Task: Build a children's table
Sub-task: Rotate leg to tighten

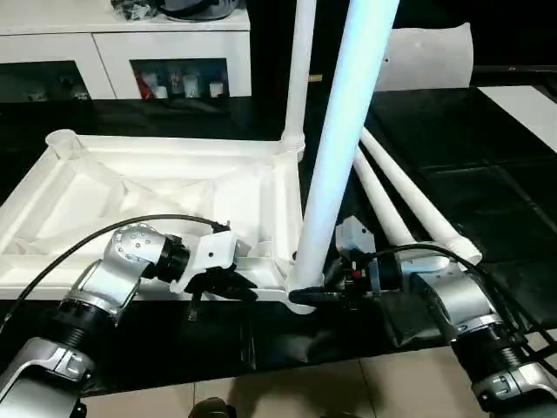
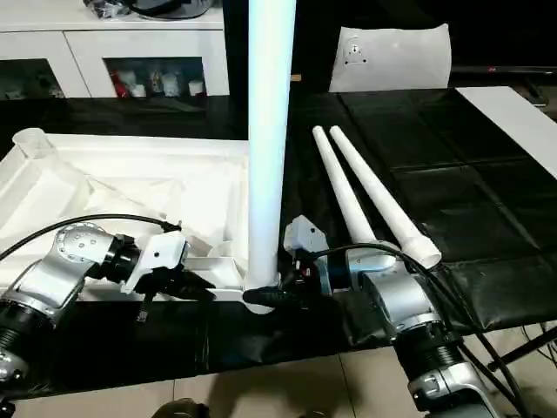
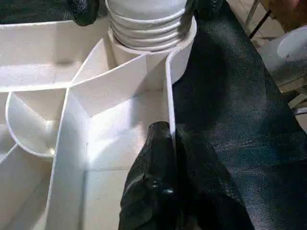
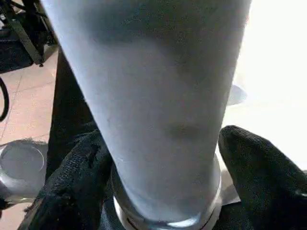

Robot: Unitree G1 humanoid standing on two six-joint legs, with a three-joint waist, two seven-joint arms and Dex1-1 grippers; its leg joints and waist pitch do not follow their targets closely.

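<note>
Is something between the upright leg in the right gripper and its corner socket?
Nothing visible. The upright leg already stands with its ribbed end in the corner socket, with the right gripper around its base.

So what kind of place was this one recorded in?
Probably an indoor room set up as a workspace or lab, not a home. The table top lies upside down on a black mat over a tiled floor, with a white cabinet with glass doors behind.

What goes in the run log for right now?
left end effector: shut on tabletop rim | right end effector: around upright leg at corner socket | spare legs: two, lying on mat
</note>
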